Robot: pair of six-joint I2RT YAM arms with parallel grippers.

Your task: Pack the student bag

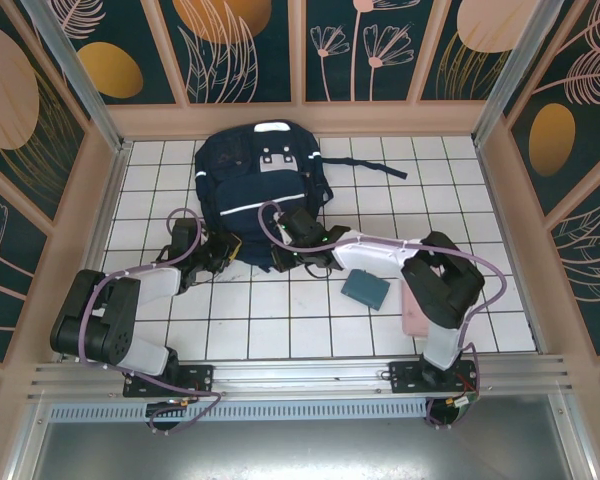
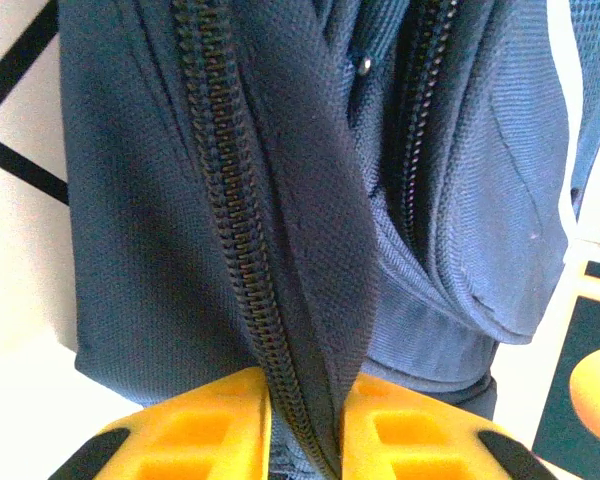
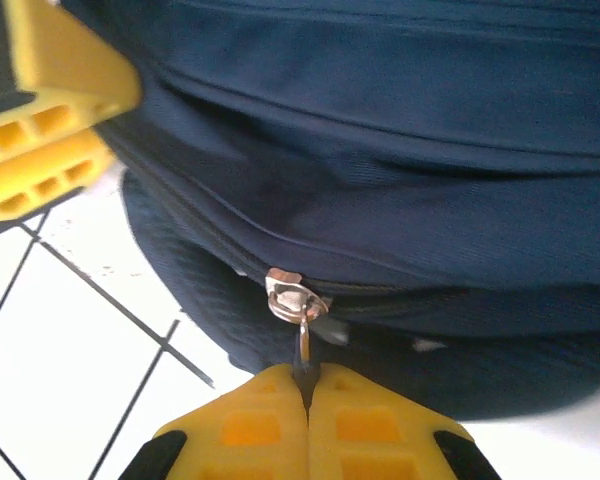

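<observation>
- The white-tiled desk (image 1: 280,330) carried everything.
- The student bag (image 1: 263,185) lay flat at the middle of the desk's far edge. Its lower end pointed towards the arms, which put the zip within reach of both.
- A flat teal case (image 1: 365,288) and a pale pink item (image 1: 416,312), partly hidden by the right arm, lay towards the desk's near right corner, apparently waiting to go in.
- The left end effector (image 2: 302,425) was pinched closed on a fold of the bag's fabric along the zip, probably to brace the bag against the pull.
- The right end effector (image 3: 306,400) was clamped fully together on the zipper pull (image 3: 298,300), seemingly to draw the bag open.
</observation>
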